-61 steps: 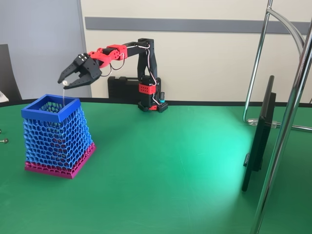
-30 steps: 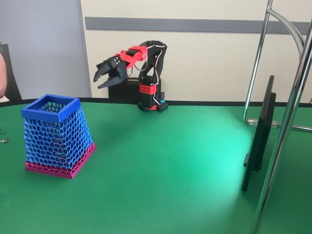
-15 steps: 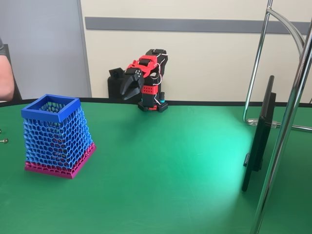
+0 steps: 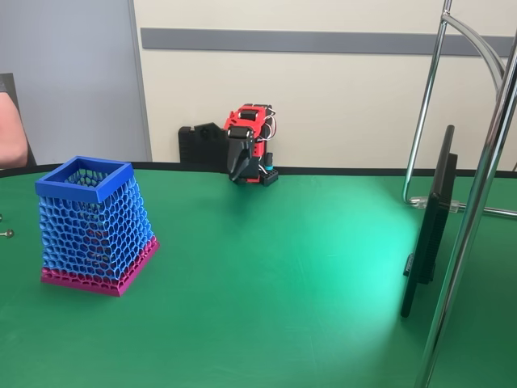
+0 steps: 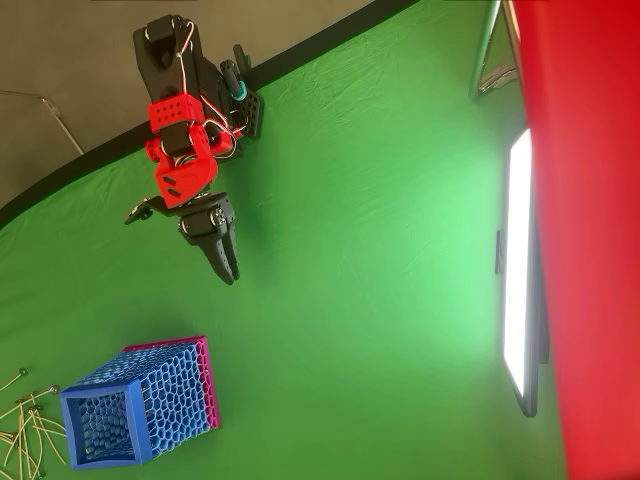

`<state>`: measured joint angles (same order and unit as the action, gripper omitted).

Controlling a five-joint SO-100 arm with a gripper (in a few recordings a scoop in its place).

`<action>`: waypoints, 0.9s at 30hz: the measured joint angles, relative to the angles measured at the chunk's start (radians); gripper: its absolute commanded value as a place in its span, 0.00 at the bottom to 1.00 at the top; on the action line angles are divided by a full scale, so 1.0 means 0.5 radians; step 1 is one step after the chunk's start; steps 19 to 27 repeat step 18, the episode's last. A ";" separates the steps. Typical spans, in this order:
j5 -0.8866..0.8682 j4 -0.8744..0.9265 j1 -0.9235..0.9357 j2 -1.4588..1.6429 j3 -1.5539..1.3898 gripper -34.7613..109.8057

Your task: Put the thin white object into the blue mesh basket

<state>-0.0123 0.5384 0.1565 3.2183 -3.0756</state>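
I see blue mesh basket [image 4: 95,223] upright, magenta base, square rim. Claw [image 5: 228,266] folded near base, slightly open, holding nothing.

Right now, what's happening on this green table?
Nothing is being handled. The red and black arm sits folded near its base at the table's far edge, its gripper slightly open and empty, pointing down at the green table. The blue mesh basket stands upright well away from it. In the overhead view, several thin white strands lie on the table beside the basket. A person's arm shows at the left edge.
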 measured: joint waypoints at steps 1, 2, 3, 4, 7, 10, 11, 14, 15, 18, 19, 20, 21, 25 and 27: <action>0.000 0.058 -0.021 0.034 0.000 0.34; 0.000 0.117 -0.040 0.064 0.000 0.33; 0.000 0.184 -0.055 0.095 0.000 0.33; 0.000 0.239 -0.071 0.129 0.000 0.33; -0.018 0.387 -0.101 0.184 0.000 0.34; -0.031 0.457 -0.095 0.193 0.000 0.33; -0.040 0.479 -0.101 0.193 0.000 0.32; -0.061 0.565 -0.160 0.196 0.000 0.30; -0.064 0.595 -0.181 0.196 0.000 0.28; -0.080 0.629 -0.209 0.196 0.000 0.27; -0.080 0.629 -0.209 0.196 0.000 0.27; -0.080 0.629 -0.209 0.196 0.000 0.27; -0.080 0.629 -0.209 0.196 0.000 0.27; -0.080 0.629 -0.209 0.196 0.000 0.27; -0.080 0.629 -0.209 0.196 0.000 0.27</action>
